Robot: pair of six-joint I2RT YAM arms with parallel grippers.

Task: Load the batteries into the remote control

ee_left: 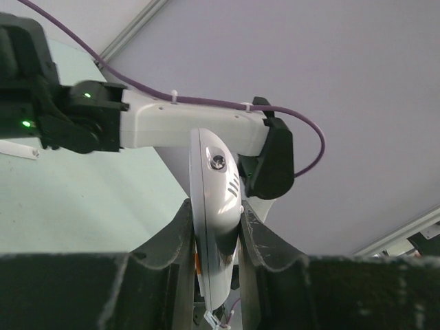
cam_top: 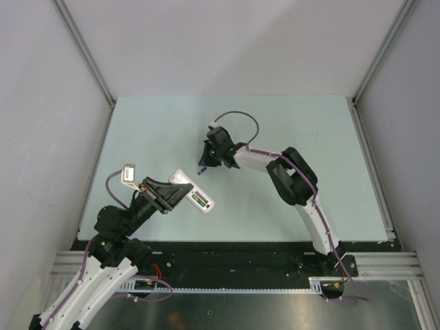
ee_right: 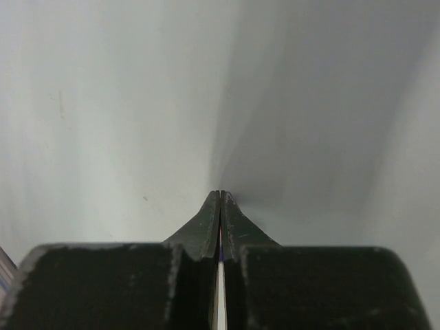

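Starting at the left gripper point(ee_left: 214, 210), we find its fingers point(ee_left: 177, 230) clamped on the front and back faces of the remote control point(ee_left: 214, 172). The remote stands edge-on between them and projects well past the fingertips. In the top view the same gripper point(cam_top: 173, 193) holds the remote control point(cam_top: 184, 181) with its recessed compartment facing up. The green battery point(cam_top: 199, 201) sits in that compartment, just beyond the fingertips. Behind the left fingers, beside the wrist, a small white flat piece point(cam_top: 128, 173) is mounted on the gripper.

At the right gripper point(ee_right: 220, 196), we see the fingers point(ee_right: 206, 221) pressed together along their full length. Only a thin bright sliver shows in the seam, too narrow for us to identify. In the top view the right gripper point(cam_top: 204, 168) points down toward the table, near the far end of the remote and apart from it. The purple battery point(cam_top: 201, 172) shows right at its fingertips. We cannot tell whether it is pinched between them or only lies beside them.

Ahead of the left fingers, the left wrist view shows the right arm point(ee_left: 172, 124) crossing the frame, with a purple cable point(ee_left: 306, 127) looped along it
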